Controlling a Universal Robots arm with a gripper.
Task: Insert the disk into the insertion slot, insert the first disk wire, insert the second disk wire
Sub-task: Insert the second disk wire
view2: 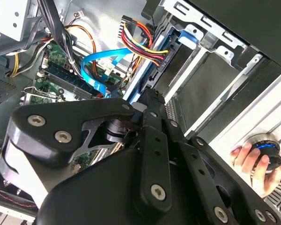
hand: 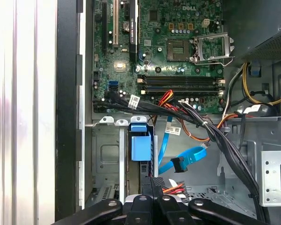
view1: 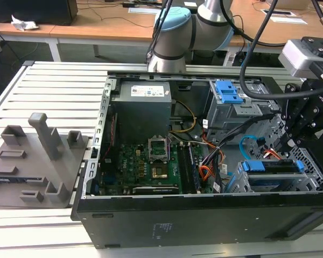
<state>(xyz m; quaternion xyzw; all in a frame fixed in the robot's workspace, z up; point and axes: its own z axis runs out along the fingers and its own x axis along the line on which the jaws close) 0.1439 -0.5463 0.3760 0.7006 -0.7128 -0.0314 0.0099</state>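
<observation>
The disk (view1: 274, 167), in its blue carrier (hand: 140, 146), sits inside the insertion slot (hand: 105, 154), a silver cage at the exterior view's right. My gripper (hand: 152, 183) hangs over the disk's connector end with its fingers (view2: 149, 99) pressed together. A red-orange-yellow wire bundle (view2: 141, 41) runs to a black plug (view2: 154, 70) just ahead of the fingertips; I cannot tell whether they touch it. The second disk wire (hand: 189, 158), light blue, loops free beside the gripper, its dark plug (hand: 178, 164) lying loose.
The open computer case (view1: 151, 220) holds the motherboard (hand: 178, 51), black cable bundles (hand: 215, 136) and a grey cage with blue tabs (view1: 229, 94). A grey fixture (view1: 37, 161) stands at the exterior view's left. A person's hand (view2: 250, 161) holds a round knob outside the case.
</observation>
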